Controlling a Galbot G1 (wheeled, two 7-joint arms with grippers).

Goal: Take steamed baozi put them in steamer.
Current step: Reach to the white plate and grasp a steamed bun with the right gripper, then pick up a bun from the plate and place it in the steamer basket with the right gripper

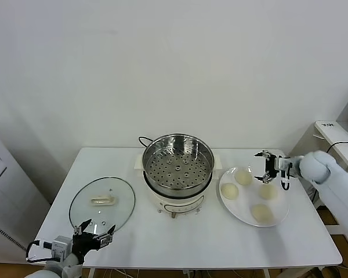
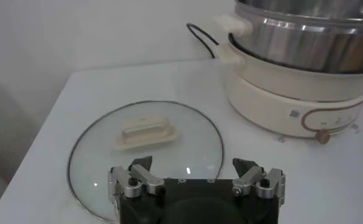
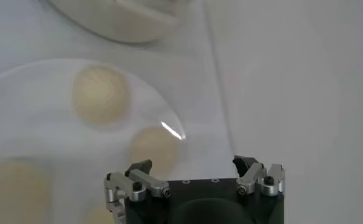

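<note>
Four cream-white baozi lie on a white plate (image 1: 278,219) to the right of the steamer: one at the back (image 1: 243,176), one at the left (image 1: 229,190), one at the right (image 1: 269,191), one at the front (image 1: 261,212). The steel steamer (image 1: 178,162) stands empty on its white cooker base at the table's middle. My right gripper (image 1: 271,167) is open above the plate's far right rim, near the back and right baozi. In the right wrist view at least three baozi (image 3: 100,95) (image 3: 154,148) show beyond the open gripper (image 3: 193,164). My left gripper (image 1: 93,231) is open and empty at the front left.
A round glass lid (image 1: 102,202) with a cream handle lies flat left of the steamer, just beyond the left gripper; it also shows in the left wrist view (image 2: 146,137). A black cord (image 1: 144,139) runs behind the cooker. White furniture stands to the right of the table.
</note>
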